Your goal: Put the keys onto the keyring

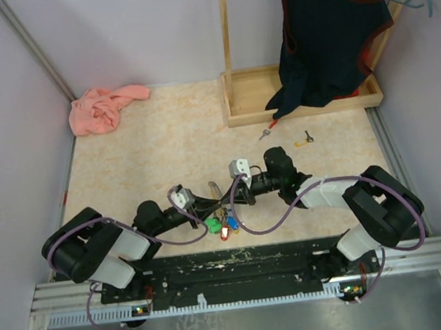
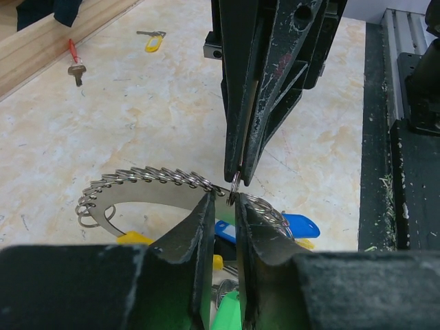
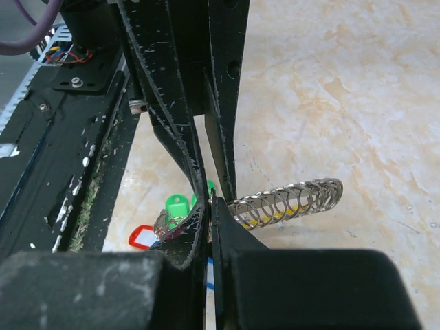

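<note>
The keyring [image 2: 158,185] is a curved metal band strung with many small split rings, held just above the table at centre [image 1: 222,210]. My left gripper [image 2: 223,199] is shut on the band's edge. My right gripper [image 3: 210,203] comes from the opposite side and is shut on one small ring beside it; its tips also show in the left wrist view [image 2: 237,180]. Keys with green [image 3: 177,204], red [image 3: 141,237], blue [image 2: 295,223] and yellow [image 2: 134,238] tags hang or lie under the ring. A red key [image 1: 265,132] and a yellow key [image 1: 305,139] lie loose farther back.
A wooden stand base [image 1: 301,102] with a dark garment [image 1: 325,33] hanging over it is at the back right. A pink cloth [image 1: 106,106] lies at the back left. The black mounting rail [image 1: 240,262] runs along the near edge.
</note>
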`<action>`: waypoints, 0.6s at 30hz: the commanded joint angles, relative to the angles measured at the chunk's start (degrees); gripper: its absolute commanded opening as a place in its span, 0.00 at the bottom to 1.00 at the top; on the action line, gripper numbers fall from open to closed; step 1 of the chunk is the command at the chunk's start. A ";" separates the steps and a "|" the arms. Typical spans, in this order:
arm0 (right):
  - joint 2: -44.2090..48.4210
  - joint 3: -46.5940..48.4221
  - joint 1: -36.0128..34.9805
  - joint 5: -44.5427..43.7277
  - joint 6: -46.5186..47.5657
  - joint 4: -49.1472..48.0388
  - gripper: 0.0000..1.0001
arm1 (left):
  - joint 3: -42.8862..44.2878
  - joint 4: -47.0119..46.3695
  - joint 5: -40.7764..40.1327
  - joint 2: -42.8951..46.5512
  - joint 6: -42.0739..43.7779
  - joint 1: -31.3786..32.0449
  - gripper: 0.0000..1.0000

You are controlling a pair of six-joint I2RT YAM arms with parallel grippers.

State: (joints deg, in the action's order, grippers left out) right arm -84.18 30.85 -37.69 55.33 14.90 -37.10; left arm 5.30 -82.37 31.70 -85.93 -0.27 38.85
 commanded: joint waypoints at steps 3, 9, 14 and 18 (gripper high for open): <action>-0.20 2.85 0.42 3.64 1.18 -0.23 0.00 | 1.39 -3.68 1.68 -1.17 -0.20 -0.18 0.05; 2.05 2.72 0.42 -0.13 1.39 3.35 0.00 | 0.58 -1.09 0.62 1.39 1.81 -0.27 0.00; 5.27 4.72 0.43 -7.74 1.45 13.59 0.10 | 0.96 6.55 -0.30 5.72 5.66 -0.27 0.00; 7.57 6.31 0.49 -14.82 0.02 19.85 0.20 | 1.01 10.64 -1.11 8.52 9.52 -0.27 0.00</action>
State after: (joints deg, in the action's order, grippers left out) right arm -80.40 33.65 -37.67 48.40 15.68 -24.21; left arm 5.69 -75.29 31.48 -80.16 4.47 38.85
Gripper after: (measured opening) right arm 0.174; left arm 0.005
